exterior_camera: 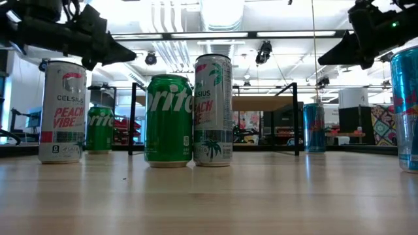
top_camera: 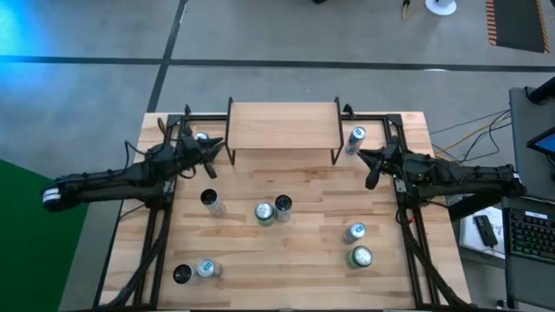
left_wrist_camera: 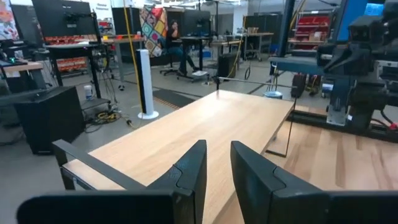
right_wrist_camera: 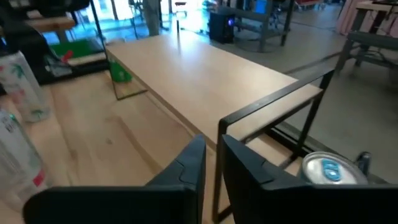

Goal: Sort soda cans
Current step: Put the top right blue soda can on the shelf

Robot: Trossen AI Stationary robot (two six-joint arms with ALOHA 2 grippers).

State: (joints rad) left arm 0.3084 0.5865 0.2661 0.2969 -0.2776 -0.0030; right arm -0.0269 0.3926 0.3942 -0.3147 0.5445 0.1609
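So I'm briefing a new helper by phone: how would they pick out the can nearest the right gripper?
Find the raised wooden shelf at the back of the table. Off its right end, by the frame's back right corner, one blue can stands alone, just behind the right gripper. Every other can on that side sits far nearer the front.
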